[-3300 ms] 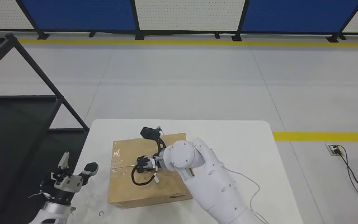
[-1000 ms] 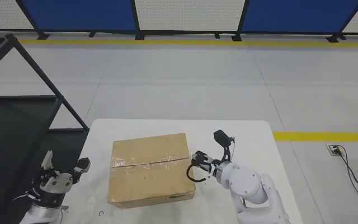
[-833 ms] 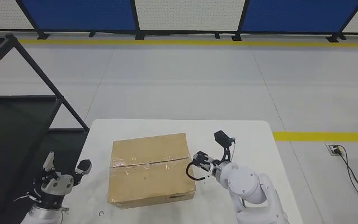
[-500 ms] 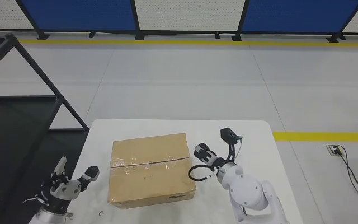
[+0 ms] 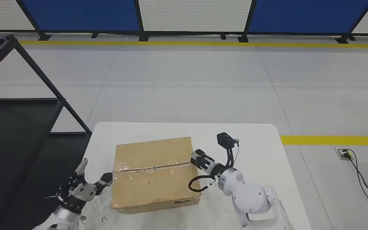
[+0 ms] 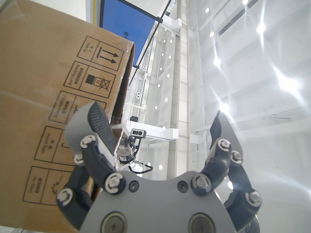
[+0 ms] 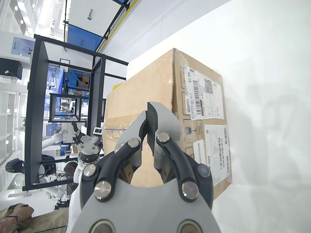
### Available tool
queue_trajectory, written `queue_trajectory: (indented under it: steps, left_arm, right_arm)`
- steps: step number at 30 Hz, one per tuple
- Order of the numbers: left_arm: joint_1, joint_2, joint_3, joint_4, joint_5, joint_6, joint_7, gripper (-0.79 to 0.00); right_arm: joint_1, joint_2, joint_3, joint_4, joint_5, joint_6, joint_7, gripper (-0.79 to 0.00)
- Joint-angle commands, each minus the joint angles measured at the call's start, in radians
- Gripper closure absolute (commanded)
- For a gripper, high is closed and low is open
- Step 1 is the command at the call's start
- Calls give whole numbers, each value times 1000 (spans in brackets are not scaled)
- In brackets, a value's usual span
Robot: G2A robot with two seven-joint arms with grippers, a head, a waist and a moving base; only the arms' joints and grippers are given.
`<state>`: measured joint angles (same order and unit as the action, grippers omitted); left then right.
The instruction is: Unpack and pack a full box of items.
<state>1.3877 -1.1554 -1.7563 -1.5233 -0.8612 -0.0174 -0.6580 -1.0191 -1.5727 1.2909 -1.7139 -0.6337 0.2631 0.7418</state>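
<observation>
since the box (image 5: 154, 172) is taped shut, contents are hidden. left gripper (image 6: 158, 112) jaws wide apart beside its printed side; right gripper (image 7: 149, 112) jaws closed, empty, near labels (image 7: 203, 98).

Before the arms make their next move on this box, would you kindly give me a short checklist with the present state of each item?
1. Box sits flat on the table: ok.
2. Top flaps free to open: not ok; tape runs along the closed seam.
3. Left gripper open, beside the box's left end: ok.
4. Left gripper clear of the cardboard: cannot tell; it lies close against the box's edge.
5. Right gripper at the seam's right end: ok; it is shut, holding nothing.
6. Contents of the box: cannot tell.
</observation>
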Motion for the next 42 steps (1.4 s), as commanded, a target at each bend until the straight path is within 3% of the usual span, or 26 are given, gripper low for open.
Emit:
queue_trajectory:
  steps: [1,10,19,29,35,42]
  left_arm:
    - [-4,0,2,9,10,-7,7,-785]
    - [1,0,-67,19,-77,-55,43,-785]
    - [33,0,-118,11,-127,-70,32,-785]
    - [35,1,-137,19,-146,-59,10,-785]
    - [30,2,-142,24,-148,-45,-10,-785]
    - [17,7,-150,24,-142,-19,-42,-785]
  right_arm:
    - [15,0,-17,10,8,-17,14,0]
    - [198,-22,-175,213,94,-69,87,0]
    - [452,-86,-353,544,234,-95,93,0]
    - [599,-152,-478,763,325,-86,114,0]
    - [614,-167,-479,780,358,-113,66,0]
    - [475,-125,-368,561,335,-260,-58,0]
